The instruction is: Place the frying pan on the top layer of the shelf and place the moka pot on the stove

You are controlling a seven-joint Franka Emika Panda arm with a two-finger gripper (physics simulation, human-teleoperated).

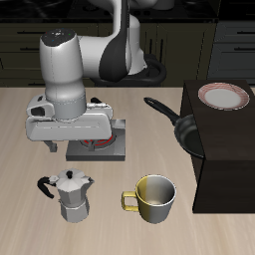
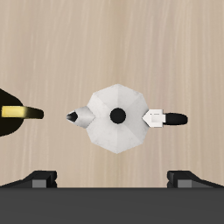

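Observation:
The silver moka pot [image 1: 72, 194] stands upright on the table near its front edge. The wrist view shows it from above [image 2: 115, 115], with its black knob and side handle. My gripper [image 1: 72, 142] hangs above and slightly behind it, open and empty; both fingertips [image 2: 39, 179] are spread wide and touch nothing. The stove [image 1: 100, 149], with its red coil, lies behind the pot, partly hidden by my hand. The black frying pan [image 1: 185, 127] sits at the edge of the dark shelf [image 1: 224, 159], its handle pointing back over the table.
A yellowish metal mug [image 1: 154, 196] stands beside the moka pot near the front edge; its handle also shows in the wrist view [image 2: 10, 112]. A pink-rimmed white plate [image 1: 223, 95] lies on the shelf's top behind the pan.

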